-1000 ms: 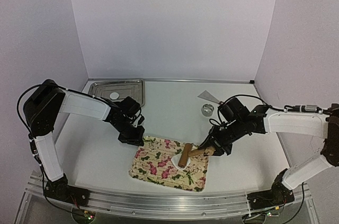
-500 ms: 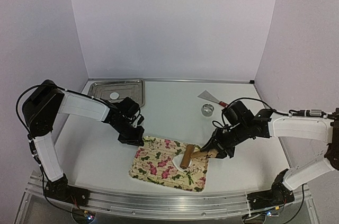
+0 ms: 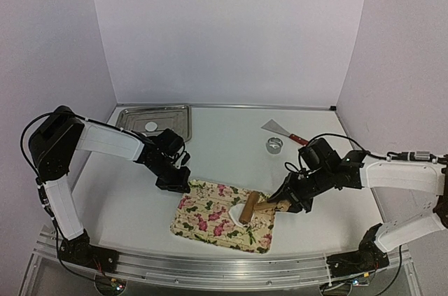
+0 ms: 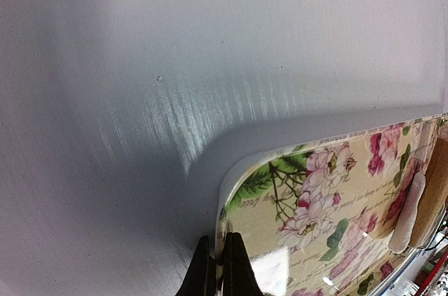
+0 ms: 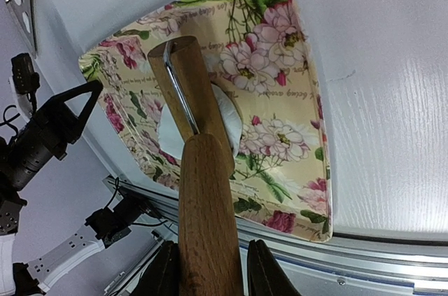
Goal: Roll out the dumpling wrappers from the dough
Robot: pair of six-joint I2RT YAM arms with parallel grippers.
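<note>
— What is changing, starting from the left?
— Nothing there; two dumpling wrappers are lying in the metal tray [image 3: 133,120] at the far left, small, flat, round and white; the left gripper [image 3: 175,185] is staying fully closed at the floral board [image 3: 199,220]'s far left corner, apparently steadying it.
— And the dough?
— The dough [image 3: 232,210] is lying mid-board, a flattened white patch with an uneven edge, partly under the rolling pin [image 3: 248,206]; the pin is sitting a little further right than a second ago.
— Who is pulling it?
— The right gripper [image 3: 287,203], jaws partly apart and clamping the pin's handle, is drawing back rightward; I am judging this a return stroke, the dough probably needing more passes.
</note>
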